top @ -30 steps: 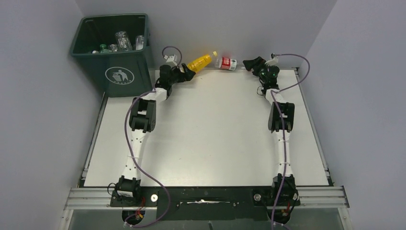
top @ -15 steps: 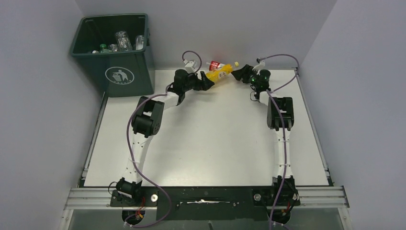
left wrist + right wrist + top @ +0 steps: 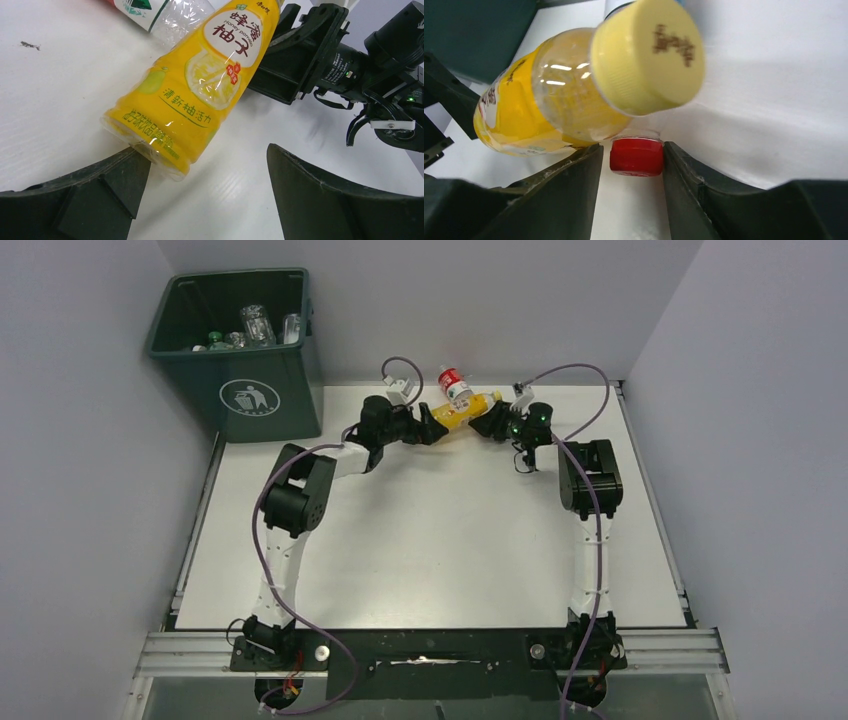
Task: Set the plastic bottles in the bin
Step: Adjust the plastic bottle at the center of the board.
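Observation:
A yellow bottle (image 3: 462, 410) lies at the back middle of the table, between my two grippers. Its base (image 3: 150, 145) rests against the left finger of my left gripper (image 3: 207, 160), which stands wide open behind it (image 3: 437, 428). A clear bottle with a red and white label (image 3: 453, 382) lies behind and partly under the yellow one. Its red cap (image 3: 636, 156) sits between the fingertips of my right gripper (image 3: 633, 167), which has closed in on it. The right finger touches the cap and the left is a sliver off. The yellow cap (image 3: 649, 55) hangs just above.
The dark green bin (image 3: 250, 390) stands off the table's back left corner with several clear bottles (image 3: 255, 325) inside. The back wall runs close behind the two bottles. The right arm's black wrist (image 3: 380, 65) faces the left gripper across the yellow bottle.
The left arm swung right from beside the bin, and the yellow bottle came with it. The right gripper moved left and closed from wide open onto the red cap. The clear bottle shifted left and turned.

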Controlling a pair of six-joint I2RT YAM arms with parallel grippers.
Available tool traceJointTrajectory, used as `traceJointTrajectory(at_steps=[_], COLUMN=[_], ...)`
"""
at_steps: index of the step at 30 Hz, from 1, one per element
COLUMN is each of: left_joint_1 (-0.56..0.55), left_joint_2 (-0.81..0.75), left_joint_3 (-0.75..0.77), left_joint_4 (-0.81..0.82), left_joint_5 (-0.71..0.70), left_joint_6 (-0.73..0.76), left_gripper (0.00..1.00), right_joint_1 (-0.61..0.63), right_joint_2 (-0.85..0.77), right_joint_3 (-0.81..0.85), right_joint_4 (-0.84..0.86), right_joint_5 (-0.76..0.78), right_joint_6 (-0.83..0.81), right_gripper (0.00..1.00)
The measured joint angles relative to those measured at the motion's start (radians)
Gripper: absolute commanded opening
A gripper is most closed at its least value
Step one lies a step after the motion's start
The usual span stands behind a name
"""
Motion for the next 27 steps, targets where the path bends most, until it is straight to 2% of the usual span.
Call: traceJointTrajectory(at_steps=[6, 12, 20, 24, 27], left_joint_1=[-0.005, -0.021, -0.053, -0.075, -0.093], left_joint_2=[-0.098, -0.175, -0.277, -0.341, -0.378], left_joint_3=[-0.119, -0.209, -0.319, -0.376, -0.398], left_joint_4=[0.016, 0.046, 0.057, 0.053, 0.05], left_joint_5=[-0.001, -0.011, -0.046, -0.069, -0.08], left_joint_6=[0.005, 0.004, -0.002, -0.001, -0.001], left_gripper=[0.86, 0.86, 0.86, 0.86, 0.86], right_joint_1=[0.045, 0.101, 0.129, 0.146, 0.167], right_joint_2=[-0.088, -0.176, -0.323, -0.436, -0.535], right_joint_3=[-0.122, -0.254, -0.436, -0.563, -0.662], right_joint_4=[-0.025, -0.05, -0.113, -0.134, -0.161], right_joint_5=[0.0, 0.001, 0.029, 0.048, 0.057], right_joint_6=[-0.053, -0.093, -0.139, -0.164, -0.176], right_gripper=[0.41, 0.27, 0.24, 0.29, 0.48])
